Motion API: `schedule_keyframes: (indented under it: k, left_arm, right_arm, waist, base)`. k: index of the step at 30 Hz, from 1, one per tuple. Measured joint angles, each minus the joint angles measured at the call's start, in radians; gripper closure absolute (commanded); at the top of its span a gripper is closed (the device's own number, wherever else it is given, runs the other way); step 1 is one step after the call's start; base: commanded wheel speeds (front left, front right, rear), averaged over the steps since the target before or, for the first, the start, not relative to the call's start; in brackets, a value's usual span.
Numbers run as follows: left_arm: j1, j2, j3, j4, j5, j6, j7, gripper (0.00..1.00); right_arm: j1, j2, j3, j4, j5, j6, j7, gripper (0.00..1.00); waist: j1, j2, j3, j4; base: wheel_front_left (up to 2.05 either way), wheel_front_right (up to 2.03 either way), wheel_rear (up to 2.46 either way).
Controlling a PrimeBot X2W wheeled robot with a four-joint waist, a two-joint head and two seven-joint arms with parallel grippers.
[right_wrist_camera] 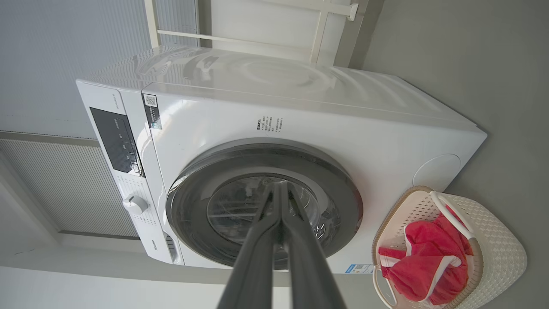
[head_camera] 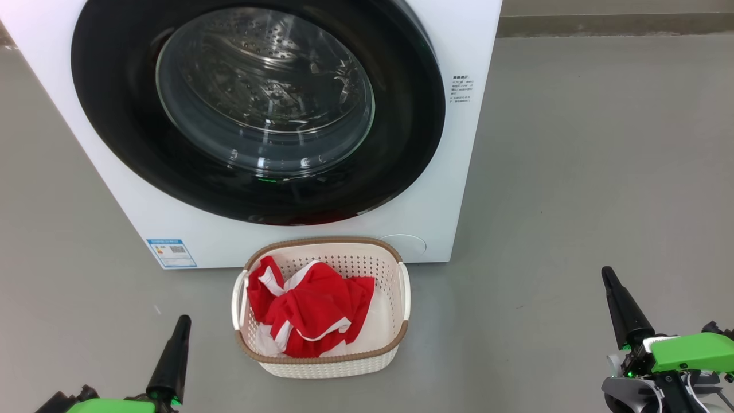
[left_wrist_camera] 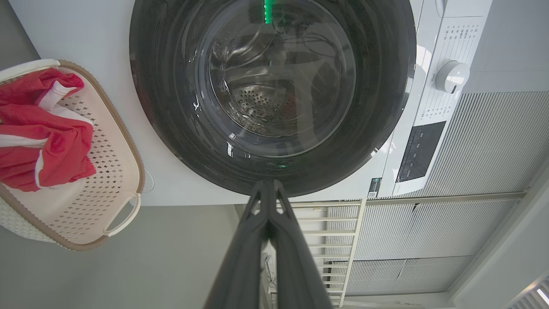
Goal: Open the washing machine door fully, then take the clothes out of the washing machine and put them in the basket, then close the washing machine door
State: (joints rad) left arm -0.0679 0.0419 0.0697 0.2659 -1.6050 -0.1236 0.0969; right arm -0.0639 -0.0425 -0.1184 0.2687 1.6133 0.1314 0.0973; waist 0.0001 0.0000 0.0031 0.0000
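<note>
lower left: left gripper closed tight, empty, idle near the basket. centre: washing machine door flush on the washing machine, clothes heaped in the basket just in front; looks all done. lower right: right gripper likewise pinched together, empty, well clear.

The head camera looks steeply down, from close above, onto the washing machine door and the basket before it on the grey floor. The left wrist camera faces the door closely, rolled sideways (the washing machine has its top toward that view's right). The right wrist camera, rolled the opposite way, stands farther back and takes in the whole machine. All three share door and basket.
</note>
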Motion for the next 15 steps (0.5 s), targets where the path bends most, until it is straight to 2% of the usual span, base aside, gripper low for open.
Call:
schedule_keyframes:
  k: [15]
  left_arm:
    - [0.0,0.0,0.002,0.0,0.0,0.0,0.003,1.0]
  right_arm:
    - [-0.001,0.0,-0.002,0.0,0.0,0.0,0.001,1.0]
  waist:
    - [0.0,0.0,0.0,0.0]
  base:
    - [0.0,0.0,0.0]
